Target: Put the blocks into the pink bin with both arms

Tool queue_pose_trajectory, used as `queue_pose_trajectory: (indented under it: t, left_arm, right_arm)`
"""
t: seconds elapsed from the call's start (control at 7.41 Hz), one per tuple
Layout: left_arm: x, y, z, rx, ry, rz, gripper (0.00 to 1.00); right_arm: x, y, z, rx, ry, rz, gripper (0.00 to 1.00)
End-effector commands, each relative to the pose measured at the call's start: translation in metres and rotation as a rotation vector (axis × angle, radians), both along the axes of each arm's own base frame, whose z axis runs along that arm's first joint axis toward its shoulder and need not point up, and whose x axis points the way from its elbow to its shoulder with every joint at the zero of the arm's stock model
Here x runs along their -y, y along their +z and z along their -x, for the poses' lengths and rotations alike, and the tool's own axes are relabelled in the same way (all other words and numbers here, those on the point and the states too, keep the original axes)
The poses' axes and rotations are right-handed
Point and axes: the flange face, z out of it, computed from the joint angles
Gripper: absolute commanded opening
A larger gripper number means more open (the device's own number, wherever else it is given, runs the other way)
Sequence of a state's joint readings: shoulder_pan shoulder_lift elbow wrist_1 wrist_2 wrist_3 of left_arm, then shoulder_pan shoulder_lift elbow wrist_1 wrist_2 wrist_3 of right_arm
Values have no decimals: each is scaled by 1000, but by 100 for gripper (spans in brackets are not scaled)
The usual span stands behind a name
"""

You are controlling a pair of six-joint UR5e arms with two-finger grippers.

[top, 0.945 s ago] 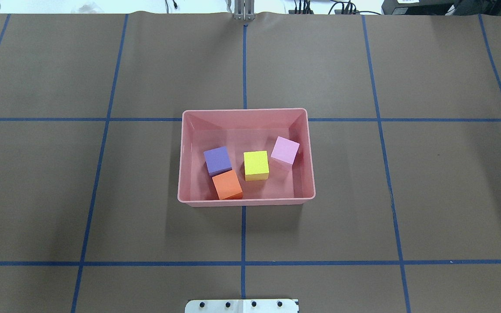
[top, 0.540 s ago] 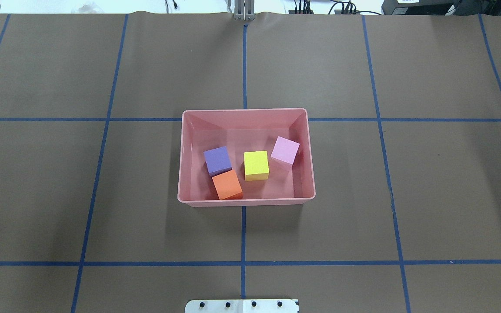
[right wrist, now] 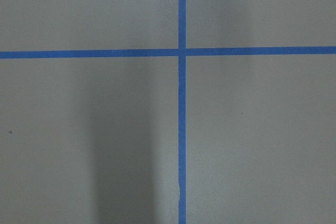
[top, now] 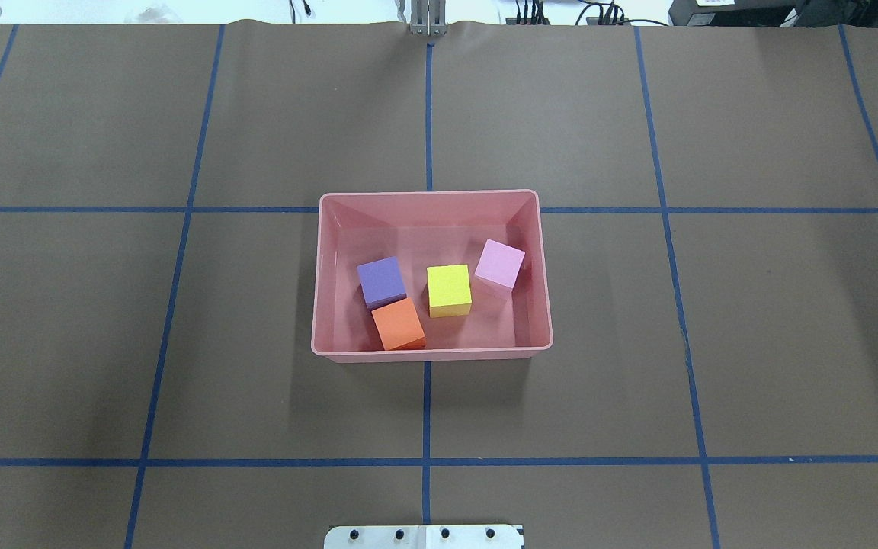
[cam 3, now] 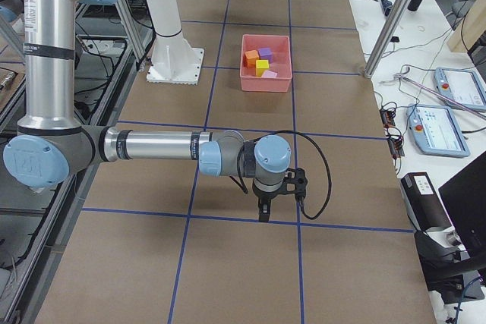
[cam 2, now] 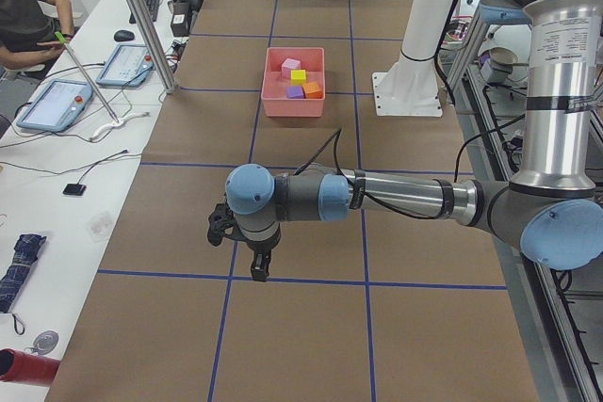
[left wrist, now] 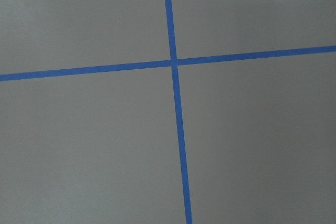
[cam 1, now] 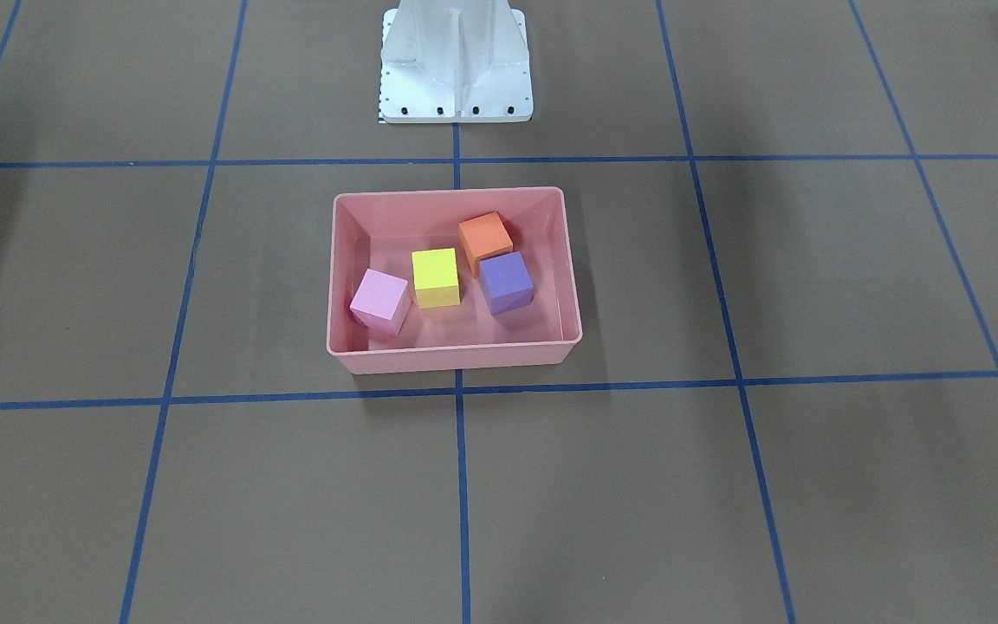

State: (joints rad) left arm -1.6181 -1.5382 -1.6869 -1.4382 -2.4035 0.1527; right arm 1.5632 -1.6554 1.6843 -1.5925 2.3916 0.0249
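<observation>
Table (top: 104, 343) brown, blue tape grid (top: 426, 114); desks (cam 2: 57, 185) alongside. Left end effector (cam 2: 259, 270), right end effector (cam 3: 263, 214): opening cannot tell.

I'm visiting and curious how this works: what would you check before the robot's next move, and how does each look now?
1. In the pink bin: purple block, orange block, yellow-green block, light pink block: ok.
2. Bin flat on the table: ok.
3. Clearance of left gripper from bin: ok.
4. Clearance of right gripper from bin: ok.
5. Grippers open or shut: cannot tell.
</observation>
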Motion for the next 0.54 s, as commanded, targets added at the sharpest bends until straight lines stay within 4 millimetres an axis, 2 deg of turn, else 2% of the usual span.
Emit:
queue_pose_trajectory:
  t: [0.0,0.4]
  left_arm:
    - [0,17,0,3,-1,34,100]
    - [5,14,-1,44,-41,74,100]
  right_arm:
    - [-1,0,0,1,0,1,100]
    - [0,-5,0,1,2,-8,100]
